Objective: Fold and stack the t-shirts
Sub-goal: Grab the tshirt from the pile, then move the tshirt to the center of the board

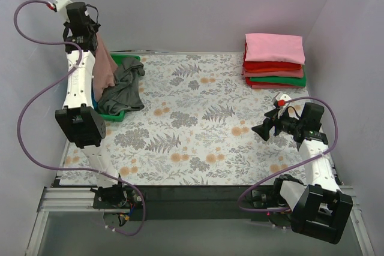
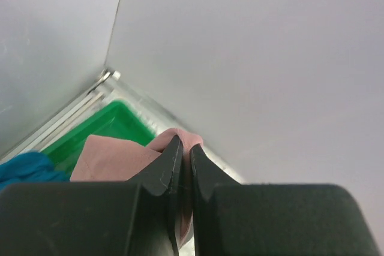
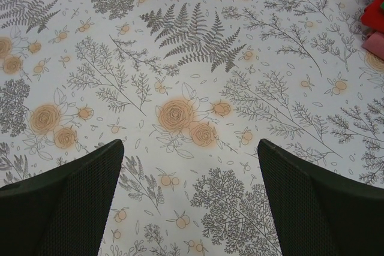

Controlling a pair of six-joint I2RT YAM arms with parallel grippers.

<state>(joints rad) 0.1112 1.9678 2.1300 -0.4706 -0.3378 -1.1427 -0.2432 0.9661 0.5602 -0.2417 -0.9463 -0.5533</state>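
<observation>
My left gripper (image 1: 96,30) is raised high at the back left, shut on a dusty-pink t-shirt (image 1: 105,64) that hangs down from it toward the green tray (image 1: 123,59). In the left wrist view the pink cloth (image 2: 120,159) is pinched between my closed fingers (image 2: 170,166). A grey t-shirt (image 1: 125,86) lies crumpled over the tray's edge, and a bit of blue shirt (image 2: 27,167) shows in the tray. A folded stack of pink, red and green t-shirts (image 1: 274,60) sits at the back right. My right gripper (image 1: 264,130) is open and empty above the floral cloth (image 3: 192,88).
The green tray stands at the back left corner against the wall. White walls close the back and both sides. The floral covering (image 1: 204,118) spreads across the table between tray and stack. The stack's red edge (image 3: 375,13) shows in the right wrist view.
</observation>
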